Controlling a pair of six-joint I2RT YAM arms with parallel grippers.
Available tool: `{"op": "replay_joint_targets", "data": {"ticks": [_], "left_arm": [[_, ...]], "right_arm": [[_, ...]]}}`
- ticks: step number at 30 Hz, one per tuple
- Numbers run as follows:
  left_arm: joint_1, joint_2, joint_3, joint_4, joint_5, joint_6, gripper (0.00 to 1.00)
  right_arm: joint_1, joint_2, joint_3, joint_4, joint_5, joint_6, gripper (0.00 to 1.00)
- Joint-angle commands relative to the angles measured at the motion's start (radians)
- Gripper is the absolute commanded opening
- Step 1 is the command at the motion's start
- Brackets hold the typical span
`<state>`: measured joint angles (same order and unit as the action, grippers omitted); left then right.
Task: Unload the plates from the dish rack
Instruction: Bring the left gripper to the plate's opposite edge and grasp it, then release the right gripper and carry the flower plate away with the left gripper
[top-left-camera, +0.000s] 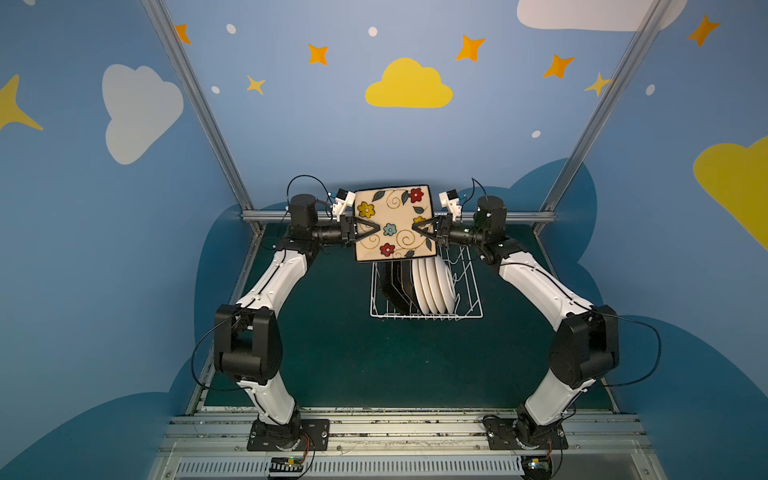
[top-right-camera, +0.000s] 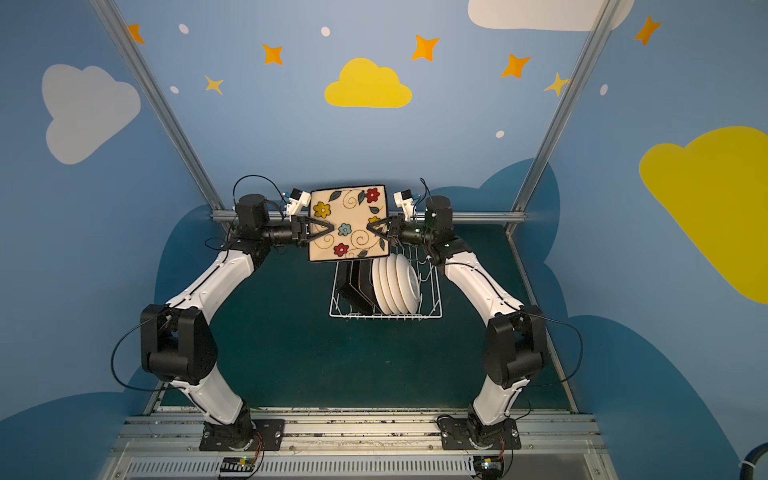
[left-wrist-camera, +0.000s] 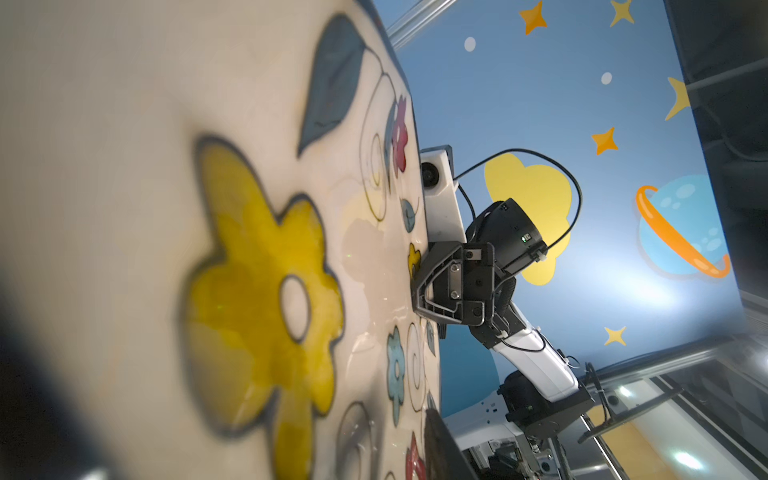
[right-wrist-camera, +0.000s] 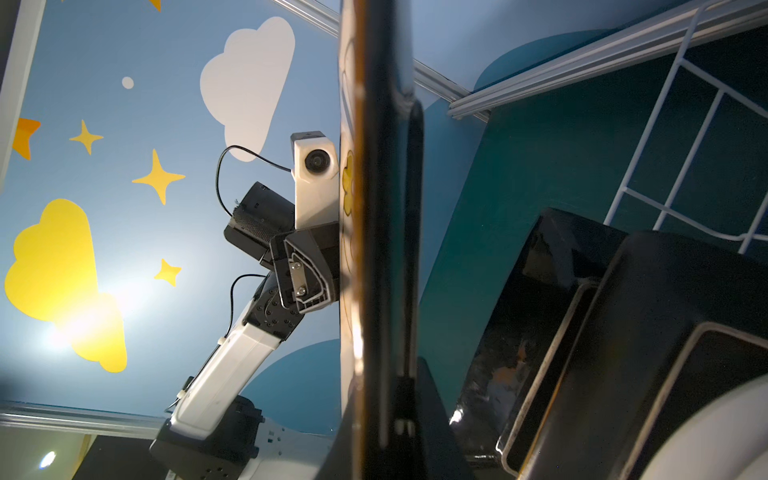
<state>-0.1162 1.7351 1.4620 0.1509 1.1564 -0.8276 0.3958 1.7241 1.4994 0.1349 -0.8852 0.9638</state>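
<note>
We see a dark green matte table (top-left-camera: 340, 365) enclosed by blue painted walls (top-left-camera: 316, 137) bearing a yellow cloud (top-left-camera: 408, 85), a white cloud (top-left-camera: 139, 110) and orange four-pointed stars (top-left-camera: 470, 48). Silver aluminium posts (top-left-camera: 195, 104) rise at the far corners, and a slotted grey metal strip (top-left-camera: 374, 467) runs along the near edge. The left wrist view adds a pale blue painted planet with an orange ring (left-wrist-camera: 681, 228).

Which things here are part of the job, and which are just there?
Part of the job: floral plate, held up between left gripper and right gripper; two black-backed plates and round white plates standing in the dish rack.
Just there: green tabletop, painted clouds and stars, metal frame.
</note>
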Motion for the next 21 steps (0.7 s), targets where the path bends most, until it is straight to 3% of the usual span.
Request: {"op": "replay_joint_targets", "data": {"ticks": [1,6,9,21], "left_arm": [[-0.014,-0.006,0.014,0.028,0.075,-0.027,0.24],[-0.011,-0.008,0.014,0.021,0.061,-0.028,0.03],[-0.009,-0.009,0.014,0.024,0.055,-0.031,0.03],[0.033,-0.044,0.018,0.056,0.012,-0.087,0.03]], "right_arm": [[0.017,0.005,0.025,0.138,-0.054,-0.040,0.00],[0.018,0.006,0.025,0.124,-0.049,-0.049,0.00],[0.017,0.008,0.025,0.114,-0.045,-0.053,0.05],[-0.003,-0.017,0.027,0.035,0.043,-0.073,0.60]]}}
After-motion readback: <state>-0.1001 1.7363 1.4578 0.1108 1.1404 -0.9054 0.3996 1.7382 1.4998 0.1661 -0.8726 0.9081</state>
